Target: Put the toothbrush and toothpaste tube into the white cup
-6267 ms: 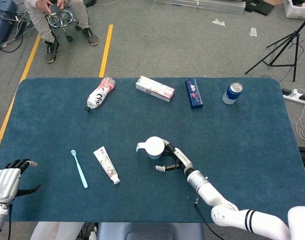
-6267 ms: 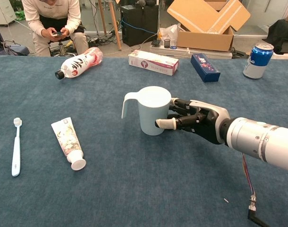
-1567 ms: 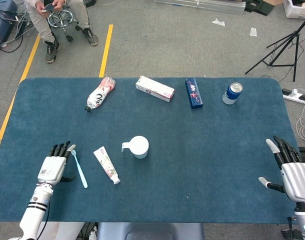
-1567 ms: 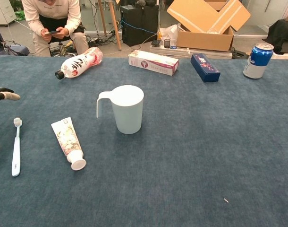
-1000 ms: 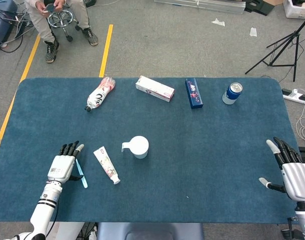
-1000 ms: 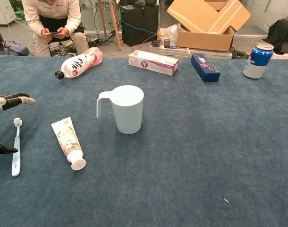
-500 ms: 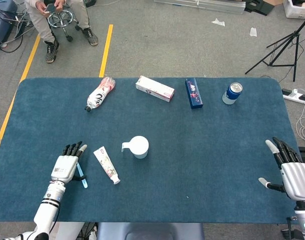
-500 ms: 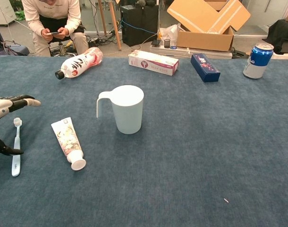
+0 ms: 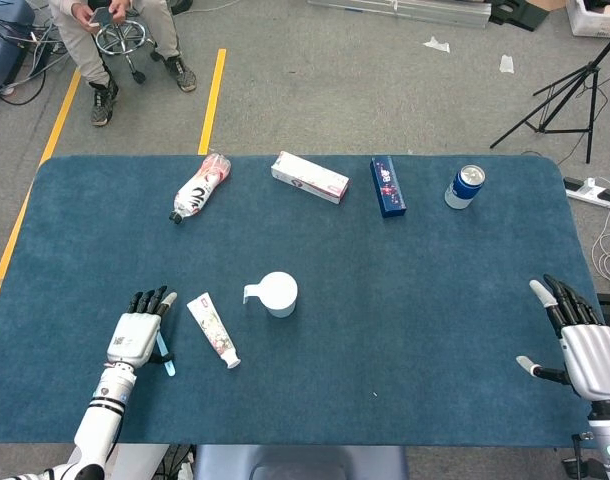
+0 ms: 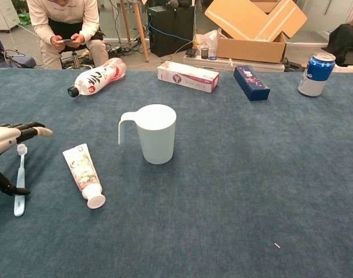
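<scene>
Blue table (image 9: 405, 300) carries the white cup (image 10: 157, 134) upright near the middle, nothing in it yet; the toothpaste tube (image 10: 83, 174) lies flat just left of it, cap toward the near edge, and the toothbrush (image 10: 19, 183) lies flat further left, bristle end pointing away. Left hand (image 9: 136, 335) hovers spread over the toothbrush, fingers apart, holding nothing; whether it touches the handle cannot be told. Right hand (image 9: 577, 342) is parked above the table's right edge, fingers spread, empty. Risks, as a judgement: the toothbrush is thin and flat against soft cloth, so the fingers may close on fabric or skid the handle away instead of lifting it; a shallow pinch could let it swivel and drop on the way to the cup; a sweeping arm might nudge the toothpaste tube or tip the light cup. Compared with a second and a half ago, the left hand has moved rightward from beside the toothbrush to over it; the right hand, cup and tube are unchanged.
</scene>
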You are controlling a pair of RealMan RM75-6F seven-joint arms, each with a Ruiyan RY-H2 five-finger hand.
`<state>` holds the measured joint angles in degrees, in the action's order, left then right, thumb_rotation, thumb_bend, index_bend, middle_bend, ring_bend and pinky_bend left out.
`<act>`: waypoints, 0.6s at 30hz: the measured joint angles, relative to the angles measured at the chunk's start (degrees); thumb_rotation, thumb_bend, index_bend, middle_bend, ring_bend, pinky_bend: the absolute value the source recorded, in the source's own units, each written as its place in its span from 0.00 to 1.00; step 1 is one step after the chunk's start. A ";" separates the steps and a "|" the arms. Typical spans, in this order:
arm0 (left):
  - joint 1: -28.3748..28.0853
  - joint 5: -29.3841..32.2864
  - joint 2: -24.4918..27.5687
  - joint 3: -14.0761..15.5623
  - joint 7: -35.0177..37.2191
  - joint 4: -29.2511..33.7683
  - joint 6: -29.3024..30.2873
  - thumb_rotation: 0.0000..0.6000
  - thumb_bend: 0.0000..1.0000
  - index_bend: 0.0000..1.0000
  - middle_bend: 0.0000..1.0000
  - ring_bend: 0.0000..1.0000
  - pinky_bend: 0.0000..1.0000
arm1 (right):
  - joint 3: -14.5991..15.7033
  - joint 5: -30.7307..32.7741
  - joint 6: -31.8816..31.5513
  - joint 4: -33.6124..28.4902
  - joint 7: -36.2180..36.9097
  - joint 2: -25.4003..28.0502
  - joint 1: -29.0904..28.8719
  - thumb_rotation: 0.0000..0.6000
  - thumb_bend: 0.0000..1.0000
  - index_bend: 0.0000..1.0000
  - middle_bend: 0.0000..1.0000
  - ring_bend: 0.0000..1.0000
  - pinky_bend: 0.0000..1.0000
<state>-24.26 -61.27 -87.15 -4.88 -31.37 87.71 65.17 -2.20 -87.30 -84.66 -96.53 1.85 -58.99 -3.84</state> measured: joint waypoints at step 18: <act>0.17 1.42 1.12 1.48 -2.98 0.44 1.20 1.00 0.00 0.00 0.00 0.00 0.00 | -0.15 0.38 0.74 0.08 -0.12 -0.18 -0.19 1.00 0.00 0.00 0.00 0.00 0.15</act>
<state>-24.09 -59.85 -86.03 -3.40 -34.35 88.15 66.37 -2.35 -86.93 -83.92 -96.44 1.73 -59.18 -4.03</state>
